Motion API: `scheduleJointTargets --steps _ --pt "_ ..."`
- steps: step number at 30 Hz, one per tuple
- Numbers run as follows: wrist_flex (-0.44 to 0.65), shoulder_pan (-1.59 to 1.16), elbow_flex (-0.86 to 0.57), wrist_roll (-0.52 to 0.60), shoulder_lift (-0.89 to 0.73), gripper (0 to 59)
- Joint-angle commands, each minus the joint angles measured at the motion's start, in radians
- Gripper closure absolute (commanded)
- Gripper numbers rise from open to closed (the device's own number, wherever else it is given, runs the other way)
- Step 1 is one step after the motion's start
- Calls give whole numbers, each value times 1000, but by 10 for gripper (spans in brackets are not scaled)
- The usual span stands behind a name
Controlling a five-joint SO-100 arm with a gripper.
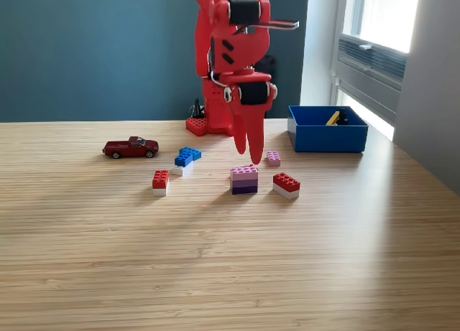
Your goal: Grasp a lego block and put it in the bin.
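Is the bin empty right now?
No. The bin already holds a yellow piece and something dark beside it; no lego block shows inside.

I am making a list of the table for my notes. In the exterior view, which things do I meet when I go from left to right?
toy car → red and white block → blue blocks → purple stacked block → small pink block → red block on white → blue bin.

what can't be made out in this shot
- Bin: its front wall hides most of the inside; only a yellow piece and something dark peek over.
- Arm top: cut off by the upper edge.
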Motion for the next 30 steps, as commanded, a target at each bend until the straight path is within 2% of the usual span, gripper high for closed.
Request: scheduleJointTargets --steps 1,12,30 --pt "-64 26 54 -17 98 295" --pt "-89 58 77 -38 95 296" --pt "-199 -6 80 61 80 360"
